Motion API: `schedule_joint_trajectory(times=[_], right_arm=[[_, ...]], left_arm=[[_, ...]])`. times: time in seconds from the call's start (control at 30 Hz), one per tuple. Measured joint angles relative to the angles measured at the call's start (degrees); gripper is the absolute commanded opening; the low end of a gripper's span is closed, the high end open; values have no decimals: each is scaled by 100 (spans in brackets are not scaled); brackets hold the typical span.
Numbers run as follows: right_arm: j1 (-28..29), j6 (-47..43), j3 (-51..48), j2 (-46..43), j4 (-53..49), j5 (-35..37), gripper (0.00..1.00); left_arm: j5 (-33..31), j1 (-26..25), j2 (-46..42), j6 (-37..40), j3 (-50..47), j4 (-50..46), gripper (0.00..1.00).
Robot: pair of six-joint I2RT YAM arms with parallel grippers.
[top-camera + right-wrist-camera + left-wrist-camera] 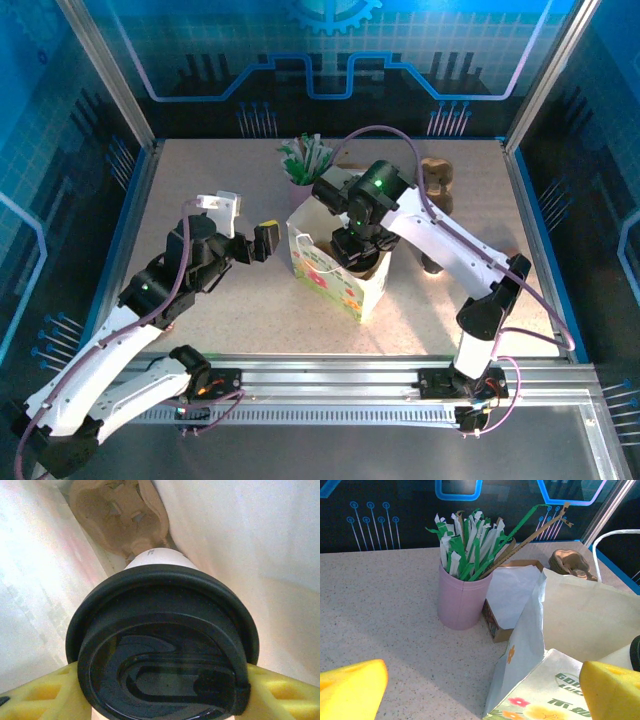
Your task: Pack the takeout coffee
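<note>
My right gripper (160, 694) pinches the paper cup (155, 557) under its black lid (165, 645), upright inside the paper bag (330, 282), cup carrier (120, 510) directly beneath; left gripper (243, 224) gapes wide, left of bag.

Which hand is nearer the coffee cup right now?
Right. The right hand grips the coffee cup inside the paper bag; the left hand is open outside the bag, to its left.

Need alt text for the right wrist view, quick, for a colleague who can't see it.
A black lid on a white cup sits at centre, clamped between the right tool's yellow fingers. White bag walls rise on both sides, and a brown moulded carrier lies beyond the cup.
</note>
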Motion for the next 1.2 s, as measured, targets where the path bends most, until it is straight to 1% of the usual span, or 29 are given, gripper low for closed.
schedule_joint_trajectory(times=[0.47, 0.6, 0.8, 0.93, 1.07, 1.2], right_arm=[[92, -87, -35, 107, -2, -101, 50], [101, -87, -35, 127, 0, -122, 50], [114, -85, -35, 197, -2, -111, 50], [131, -85, -35, 203, -2, -107, 50], [138, -85, -35, 203, -2, -94, 50], [138, -85, -35, 203, 0, -55, 50]], left_arm=[[4, 2, 0, -2, 0, 0, 99], [120, 2, 0, -70, 11, -17, 99], [614, -94, 0, -708, 522, -391, 99], [1123, -162, -7, -1423, 824, -529, 99], [1576, -221, 2, -2100, 824, -667, 95], [1805, -417, 68, -2538, 822, -748, 90]])
